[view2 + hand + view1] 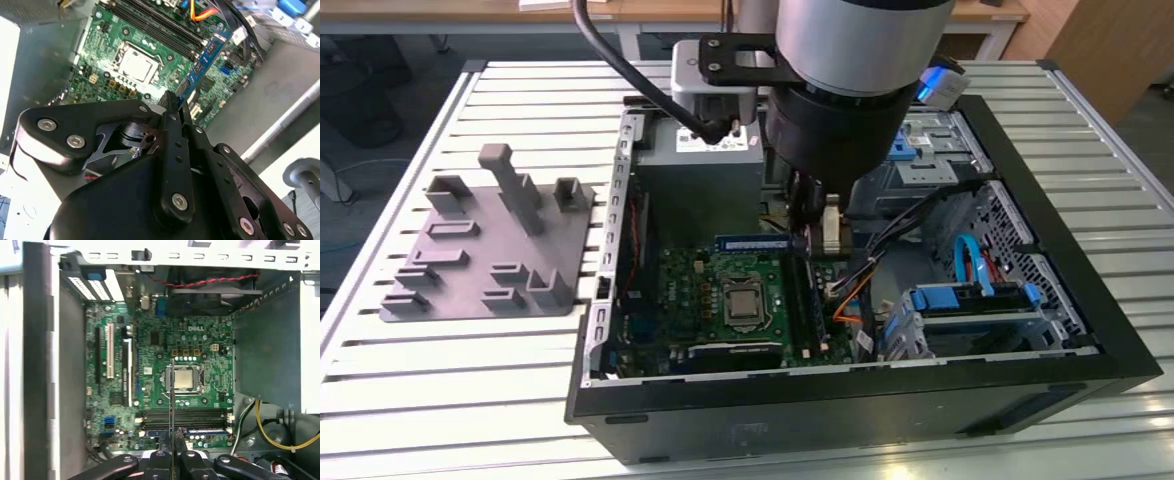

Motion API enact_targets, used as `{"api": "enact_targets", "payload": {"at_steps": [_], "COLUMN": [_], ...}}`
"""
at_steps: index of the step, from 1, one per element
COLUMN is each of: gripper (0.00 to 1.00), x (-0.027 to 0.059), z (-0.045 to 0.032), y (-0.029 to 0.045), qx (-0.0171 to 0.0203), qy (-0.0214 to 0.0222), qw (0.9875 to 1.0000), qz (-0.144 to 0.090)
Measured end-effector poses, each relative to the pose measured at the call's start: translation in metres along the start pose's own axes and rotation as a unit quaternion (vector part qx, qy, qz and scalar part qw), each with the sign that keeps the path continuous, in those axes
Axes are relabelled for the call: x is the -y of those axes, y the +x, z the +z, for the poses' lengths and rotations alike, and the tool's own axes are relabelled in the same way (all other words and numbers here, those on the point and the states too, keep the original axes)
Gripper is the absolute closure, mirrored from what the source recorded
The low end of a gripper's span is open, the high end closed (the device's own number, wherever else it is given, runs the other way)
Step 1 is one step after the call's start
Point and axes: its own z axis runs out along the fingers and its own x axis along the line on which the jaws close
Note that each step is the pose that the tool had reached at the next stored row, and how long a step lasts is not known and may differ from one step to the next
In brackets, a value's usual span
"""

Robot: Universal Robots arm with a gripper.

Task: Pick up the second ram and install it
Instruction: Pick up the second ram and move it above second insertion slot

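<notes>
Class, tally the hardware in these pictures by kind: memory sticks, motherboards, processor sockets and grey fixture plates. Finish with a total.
Memory stick: 2, the second ram held edge-on in the gripper and a seated blue-labelled stick
Motherboard: 1
Processor socket: 1
Grey fixture plate: 1
Total: 5

My claw [171,445] clamps the second ram [172,395], seen edge-on as a thin line across the motherboard [150,387]. It crosses the black memory slots [205,416] along the board's near edge, just beside the processor socket [186,378]; contact I cannot tell.
</notes>
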Motion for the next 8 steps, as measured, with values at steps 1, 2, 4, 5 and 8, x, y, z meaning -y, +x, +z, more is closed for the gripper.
{"api": "enact_targets", "payload": {"at_steps": [1,2,4,5,8], "gripper": [0.86,0.86,0.86,0.86,0.86], "x": [0.0003,0.0005,0.001,0.0013,0.0027], "z": [0.0019,0.0038,0.0076,0.0094,0.0152], "y": [-0.002,-0.0038,-0.0068,-0.008,-0.0108], "qx": [0.0005,0.0014,0.0031,0.0036,0.0041], "qy": [0.0,0.0,-0.0001,-0.0001,-0.0001], "qw": [1.0,1.0,1.0,1.0,1.0], "qz": [0.0,0.0,0.0,0.0,0.0]}}
